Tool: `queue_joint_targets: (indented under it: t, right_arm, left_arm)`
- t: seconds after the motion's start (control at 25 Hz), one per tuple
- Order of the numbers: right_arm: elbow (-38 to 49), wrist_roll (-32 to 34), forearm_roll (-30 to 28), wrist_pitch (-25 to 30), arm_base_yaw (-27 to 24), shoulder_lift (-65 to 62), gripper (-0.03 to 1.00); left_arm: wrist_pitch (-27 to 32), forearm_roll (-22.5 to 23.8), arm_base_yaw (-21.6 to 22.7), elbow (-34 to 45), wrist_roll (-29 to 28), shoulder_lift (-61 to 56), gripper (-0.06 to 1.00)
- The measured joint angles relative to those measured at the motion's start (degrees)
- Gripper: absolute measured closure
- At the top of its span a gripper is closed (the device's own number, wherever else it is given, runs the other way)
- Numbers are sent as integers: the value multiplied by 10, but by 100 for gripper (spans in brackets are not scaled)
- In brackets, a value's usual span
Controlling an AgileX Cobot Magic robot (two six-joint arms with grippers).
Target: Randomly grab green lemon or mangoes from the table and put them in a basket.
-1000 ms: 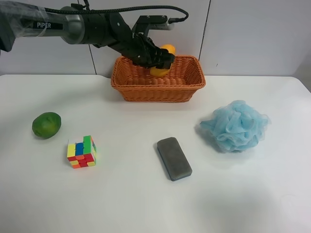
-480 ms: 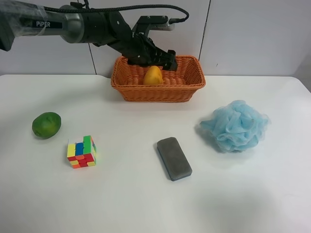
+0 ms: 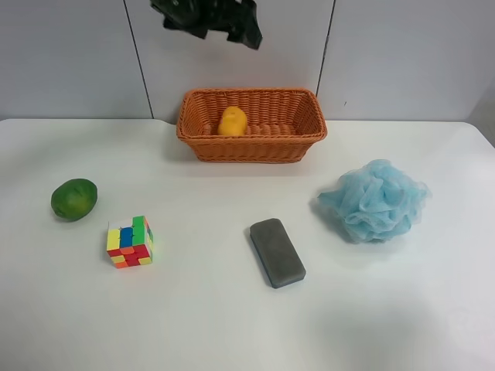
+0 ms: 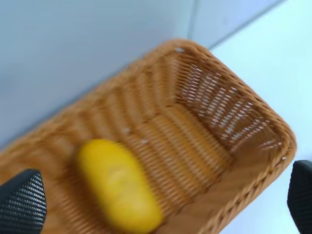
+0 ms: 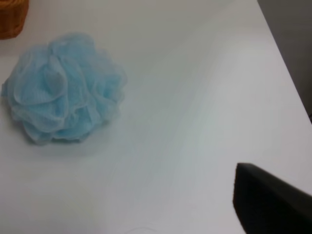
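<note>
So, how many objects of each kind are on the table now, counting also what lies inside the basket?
Fruits: 2, the green lemon on the table and the mango in the basket
Wicker basket: 1
Puzzle cube: 1
Grey eraser-like block: 1
Blue bath pouf: 1
Total: 6

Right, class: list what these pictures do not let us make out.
Right gripper: right wrist view, only a dark corner, cut by the edge; open or shut unclear.
Arm above the basket: high view, cropped by the top edge.
Mango skin: left wrist view, blurred; too small in high view.
</note>
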Motion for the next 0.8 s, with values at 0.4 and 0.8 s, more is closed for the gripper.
queue_joint_targets:
  t: [0.4, 0.8]
  right_arm:
    - [0, 0, 0, 0, 0, 0, -2]
    - [0, 0, 0, 0, 0, 0, -2]
  left_arm:
    - [272, 153, 129, 0, -41, -186, -5]
    - [360, 200, 256, 40, -65, -399, -5]
